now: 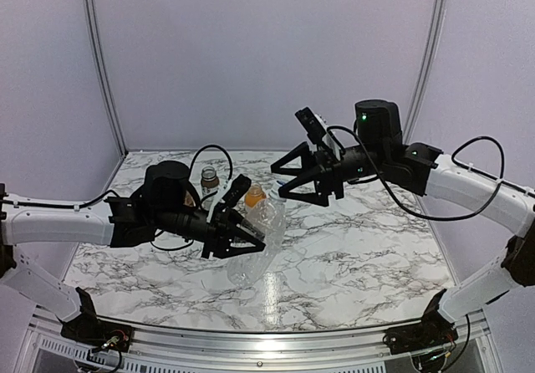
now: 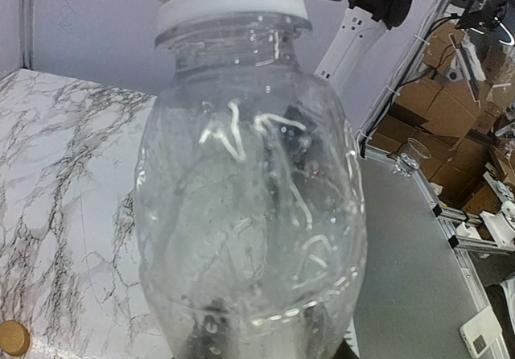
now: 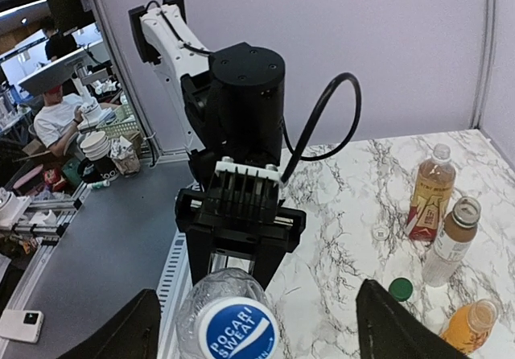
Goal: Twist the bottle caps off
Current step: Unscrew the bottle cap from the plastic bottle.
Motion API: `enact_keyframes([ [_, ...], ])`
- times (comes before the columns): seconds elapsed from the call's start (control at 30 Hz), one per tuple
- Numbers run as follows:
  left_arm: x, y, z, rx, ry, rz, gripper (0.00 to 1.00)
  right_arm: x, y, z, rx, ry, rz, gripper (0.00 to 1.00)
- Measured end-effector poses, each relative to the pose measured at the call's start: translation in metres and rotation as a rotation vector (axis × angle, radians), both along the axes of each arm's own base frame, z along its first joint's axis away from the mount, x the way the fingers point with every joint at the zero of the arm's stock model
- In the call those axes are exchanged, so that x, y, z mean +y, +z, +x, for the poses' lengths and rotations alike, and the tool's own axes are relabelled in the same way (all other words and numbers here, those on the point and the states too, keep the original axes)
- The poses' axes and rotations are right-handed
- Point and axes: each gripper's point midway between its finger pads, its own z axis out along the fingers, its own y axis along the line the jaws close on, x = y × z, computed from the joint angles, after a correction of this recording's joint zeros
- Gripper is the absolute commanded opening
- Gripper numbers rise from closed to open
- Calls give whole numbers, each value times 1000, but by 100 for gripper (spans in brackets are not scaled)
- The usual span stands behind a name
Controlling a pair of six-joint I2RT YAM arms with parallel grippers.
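Table: white marble-patterned table, grey-veined.
Room: pale lilac walls.
Left claw: clamped around tall clear plastic bottle.
Right claw: spread wide near blue-and-white round plastic cap.

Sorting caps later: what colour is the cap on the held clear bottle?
Cap: white with a blue lettered top; right wrist view.

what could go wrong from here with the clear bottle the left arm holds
1. The clear bottle looks thin and only the left gripper holds it; twisting its cap may spin or crush it.
2. The right gripper is open, not yet on the cap; an off-centre close could slip.
3. The tea bottle and orange juice bottle nearby look uncapped; a swinging arm might spill them.
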Motion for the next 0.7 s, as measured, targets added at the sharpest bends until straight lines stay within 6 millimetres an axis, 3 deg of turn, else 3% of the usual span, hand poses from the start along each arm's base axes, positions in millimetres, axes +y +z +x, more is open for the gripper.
enact_keyframes([
  [0.2,-2,-9,18,-17,96,30,30,-1,4,19,81,-145,-18,83],
  [0.43,-5,-17,39,-33,206,59,30,-2,7,56,189,-416,-34,82],
  [0.7,-3,-22,57,-47,319,86,30,4,4,63,230,-542,-59,77],
])
